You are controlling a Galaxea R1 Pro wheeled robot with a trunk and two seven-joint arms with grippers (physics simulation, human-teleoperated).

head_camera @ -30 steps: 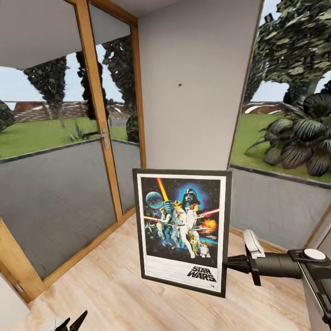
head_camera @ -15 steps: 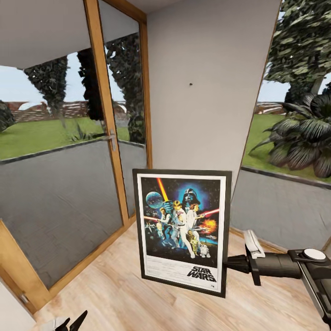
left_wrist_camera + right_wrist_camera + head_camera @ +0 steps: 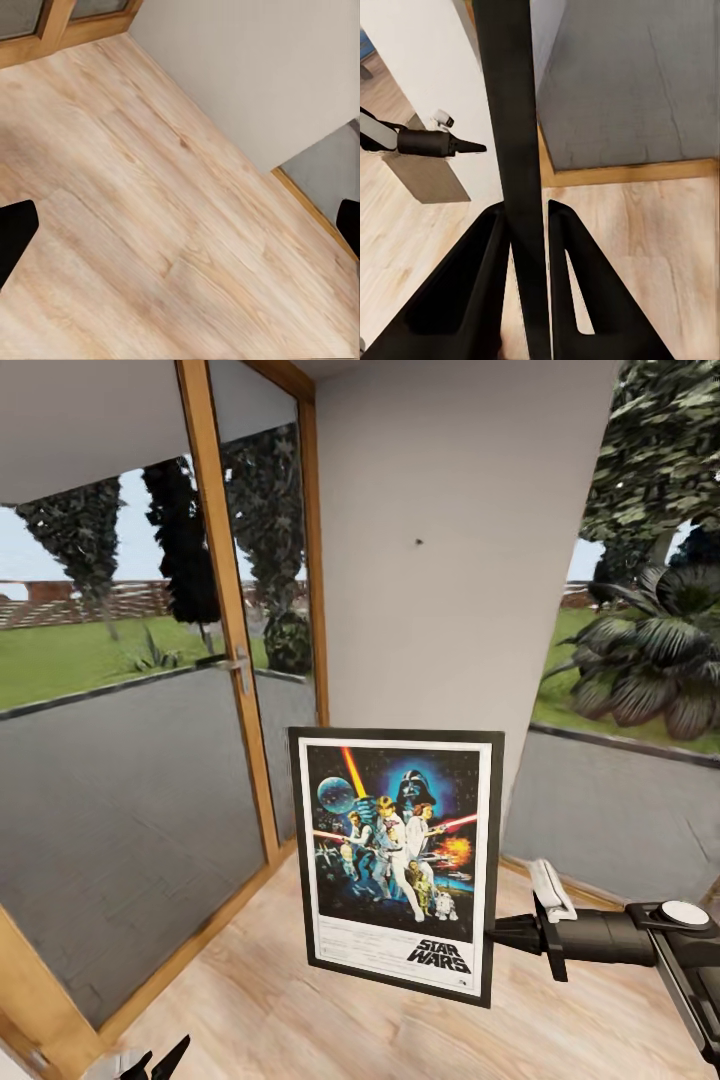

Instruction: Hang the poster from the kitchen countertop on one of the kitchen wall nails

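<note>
The framed Star Wars poster hangs upright above the wooden floor, facing the head camera. My right gripper is shut on its right edge near the bottom. In the right wrist view the black frame edge runs between the two fingers, which clamp it. A small dark wall nail sits high on the grey wall panel, above the poster. My left gripper hangs low at the left, open and empty, its fingertips spread over bare floor. The kitchen countertop is out of view.
A glass door in a wooden frame with a handle stands left of the grey wall panel. A window onto garden plants is at the right. Light wood floor lies below.
The whole background has slid right and grown slightly, so the camera has moved with the robot. The poster stays in my right gripper at the same place in the picture.
</note>
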